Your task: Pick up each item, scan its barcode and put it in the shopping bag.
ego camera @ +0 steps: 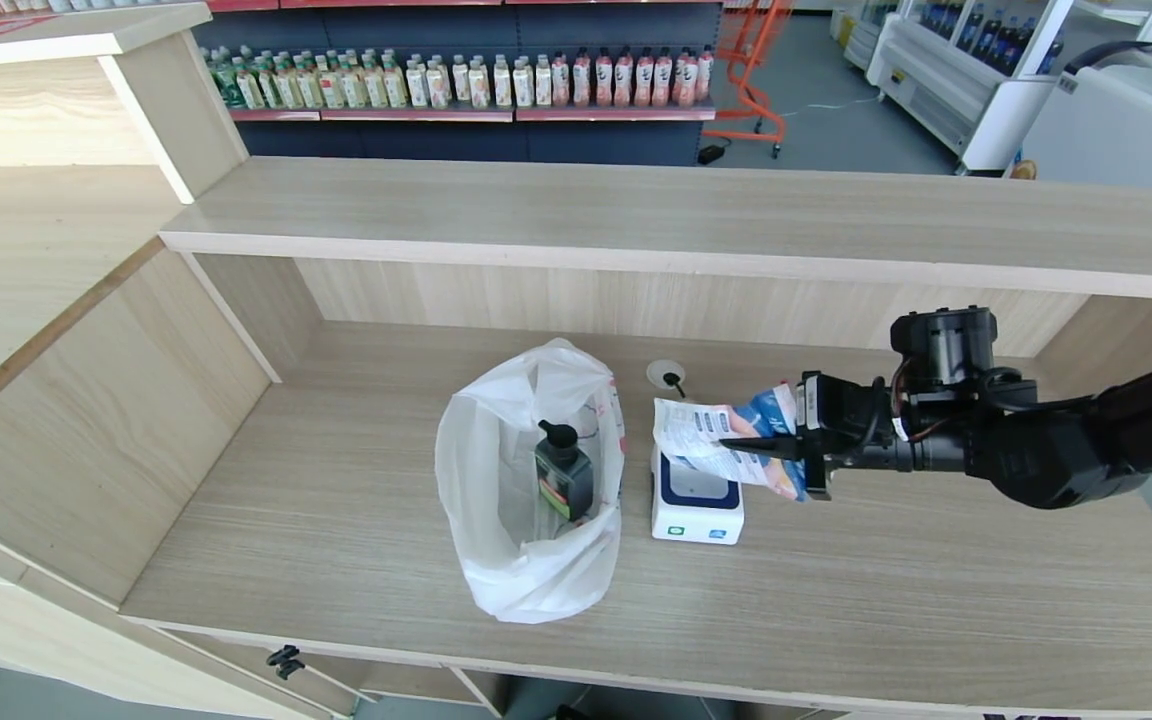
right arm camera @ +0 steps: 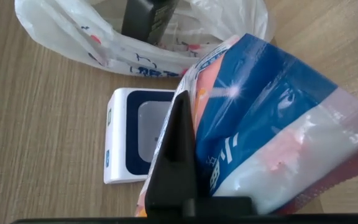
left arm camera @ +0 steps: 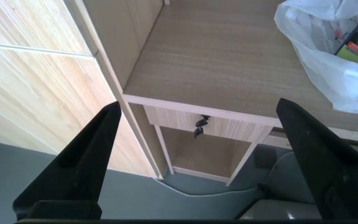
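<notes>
My right gripper point(ego camera: 774, 447) is shut on a blue, orange and white plastic packet point(ego camera: 726, 432), holding it just above the white barcode scanner point(ego camera: 696, 500) on the counter. In the right wrist view the packet point(right arm camera: 272, 130) hangs over the scanner point(right arm camera: 129, 137), with one dark finger point(right arm camera: 176, 155) pressed against it. A white shopping bag point(ego camera: 526, 480) stands open left of the scanner with a dark pump bottle point(ego camera: 563, 470) inside. My left gripper point(left arm camera: 197, 162) is open, above and in front of the counter's front edge, near a corner of the bag point(left arm camera: 328, 56).
The wooden counter point(ego camera: 836, 590) has a raised back ledge point(ego camera: 696, 225) and a side wall on the left point(ego camera: 96, 420). A small round cable port point(ego camera: 666, 376) sits behind the scanner. A drawer handle point(left arm camera: 199, 126) hangs under the counter edge.
</notes>
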Motion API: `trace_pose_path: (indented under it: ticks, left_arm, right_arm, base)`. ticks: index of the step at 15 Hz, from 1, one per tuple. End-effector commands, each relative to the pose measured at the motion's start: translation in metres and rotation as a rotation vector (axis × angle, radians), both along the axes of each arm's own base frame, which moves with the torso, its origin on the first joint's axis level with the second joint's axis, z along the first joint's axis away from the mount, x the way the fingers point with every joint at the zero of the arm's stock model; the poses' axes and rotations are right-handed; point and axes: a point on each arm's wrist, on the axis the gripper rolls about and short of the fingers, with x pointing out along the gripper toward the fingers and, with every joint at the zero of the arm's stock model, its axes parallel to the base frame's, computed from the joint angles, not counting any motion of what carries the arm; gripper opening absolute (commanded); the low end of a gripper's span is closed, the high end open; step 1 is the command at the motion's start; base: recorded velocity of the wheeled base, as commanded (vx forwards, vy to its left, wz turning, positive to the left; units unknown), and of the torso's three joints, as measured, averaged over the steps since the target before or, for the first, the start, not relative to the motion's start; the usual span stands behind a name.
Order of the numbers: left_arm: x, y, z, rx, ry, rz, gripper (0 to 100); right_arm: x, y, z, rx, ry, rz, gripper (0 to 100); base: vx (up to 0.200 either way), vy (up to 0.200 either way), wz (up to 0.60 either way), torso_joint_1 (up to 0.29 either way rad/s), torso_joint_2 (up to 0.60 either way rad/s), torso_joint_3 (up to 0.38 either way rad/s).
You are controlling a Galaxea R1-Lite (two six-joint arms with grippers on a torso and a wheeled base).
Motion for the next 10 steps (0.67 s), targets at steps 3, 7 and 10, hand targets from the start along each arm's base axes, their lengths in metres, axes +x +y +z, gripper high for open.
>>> trace_pose_path:
  ticks: [3,7,10]
  left_arm:
    - [0.0001,0.0000,0.0000,0.000,0.002,0.001,100]
    - [0.0001,0.0000,0.0000,0.000,0.002,0.001,100]
    - [0.0001,0.0000,0.0000,0.000,0.002,0.001,100]
  right_arm:
    - [0.0010,0.0030,-0.0043,-0.002,0.013,0.007,0]
    - [0.0002,0.0028,-0.0030,-0.001,0.011,0.006,0]
    - [0.0001,0.0017,-0.0009,0.004,0.012,0.002,0]
  base:
    - [0.000,0.000,0.00,0.000,0.00,0.000]
    - [0.000,0.000,0.00,0.000,0.00,0.000]
    - [0.000,0.000,0.00,0.000,0.00,0.000]
